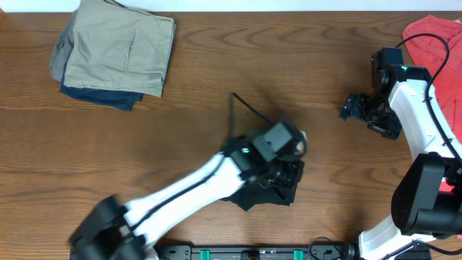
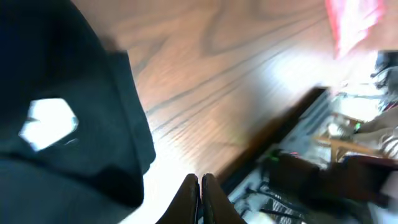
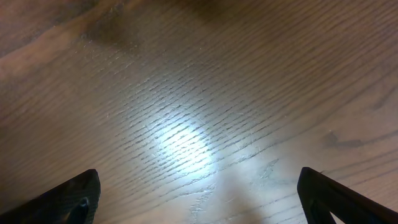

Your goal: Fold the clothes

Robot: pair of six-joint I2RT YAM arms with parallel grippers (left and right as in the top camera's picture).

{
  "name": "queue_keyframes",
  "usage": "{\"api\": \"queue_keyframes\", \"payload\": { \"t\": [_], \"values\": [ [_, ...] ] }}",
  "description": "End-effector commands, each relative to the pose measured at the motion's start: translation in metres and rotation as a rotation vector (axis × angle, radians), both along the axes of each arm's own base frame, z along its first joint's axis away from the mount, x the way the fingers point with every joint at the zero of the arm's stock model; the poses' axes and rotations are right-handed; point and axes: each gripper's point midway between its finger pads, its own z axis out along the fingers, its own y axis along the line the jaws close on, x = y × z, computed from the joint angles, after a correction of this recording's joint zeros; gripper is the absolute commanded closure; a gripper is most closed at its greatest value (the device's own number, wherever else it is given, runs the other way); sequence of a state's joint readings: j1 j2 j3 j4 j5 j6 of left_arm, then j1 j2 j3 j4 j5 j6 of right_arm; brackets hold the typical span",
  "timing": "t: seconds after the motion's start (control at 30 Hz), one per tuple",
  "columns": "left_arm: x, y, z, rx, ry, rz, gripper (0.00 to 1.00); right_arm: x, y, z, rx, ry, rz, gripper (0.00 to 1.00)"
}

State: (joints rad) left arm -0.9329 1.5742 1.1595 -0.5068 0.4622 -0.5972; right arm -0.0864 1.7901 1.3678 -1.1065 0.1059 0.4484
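The black T-shirt lies bunched near the table's front edge, mostly under my left arm. My left arm's thin black cable sticks out behind it. In the left wrist view the shirt fills the left side, with its white tag showing. My left gripper is above the shirt's right side. Its fingers are pressed together with nothing visible between them. My right gripper is far to the right, open wide over bare table, away from the shirt.
A folded stack, khaki on navy, sits at the back left. A red garment lies at the back right corner and also shows blurred in the left wrist view. The table's front edge with a black rail is close to the shirt.
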Motion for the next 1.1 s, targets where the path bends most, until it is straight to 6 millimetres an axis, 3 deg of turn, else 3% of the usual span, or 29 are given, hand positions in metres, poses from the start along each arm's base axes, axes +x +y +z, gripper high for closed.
{"api": "queue_keyframes", "payload": {
  "t": [0.0, 0.13, 0.3, 0.5, 0.77, 0.87, 1.07],
  "values": [
    [0.037, 0.033, 0.025, 0.043, -0.142, 0.129, 0.94, 0.003, -0.003, 0.008, -0.008, -0.025, -0.016, 0.01],
    [0.078, 0.085, 0.022, 0.219, -0.269, 0.322, 0.93, 0.003, -0.003, 0.008, -0.008, -0.025, -0.016, 0.01],
    [0.092, 0.094, 0.001, 0.280, -0.252, 0.366, 0.93, 0.003, -0.003, 0.008, -0.008, -0.025, -0.016, 0.01],
    [0.099, 0.079, -0.045, 0.320, -0.156, 0.390, 0.93, 0.003, -0.003, 0.008, -0.008, -0.025, -0.016, 0.01],
    [0.083, 0.029, -0.103, 0.215, 0.039, 0.258, 0.93, 0.003, -0.003, 0.008, -0.008, -0.025, -0.016, 0.01],
    [0.076, 0.013, -0.109, 0.169, 0.066, 0.216, 0.93, 0.003, -0.003, 0.008, -0.008, -0.025, -0.016, 0.01],
    [0.071, -0.008, -0.100, 0.097, 0.043, 0.172, 0.93, 0.003, -0.003, 0.008, -0.008, -0.025, -0.016, 0.01]
  ]
}}
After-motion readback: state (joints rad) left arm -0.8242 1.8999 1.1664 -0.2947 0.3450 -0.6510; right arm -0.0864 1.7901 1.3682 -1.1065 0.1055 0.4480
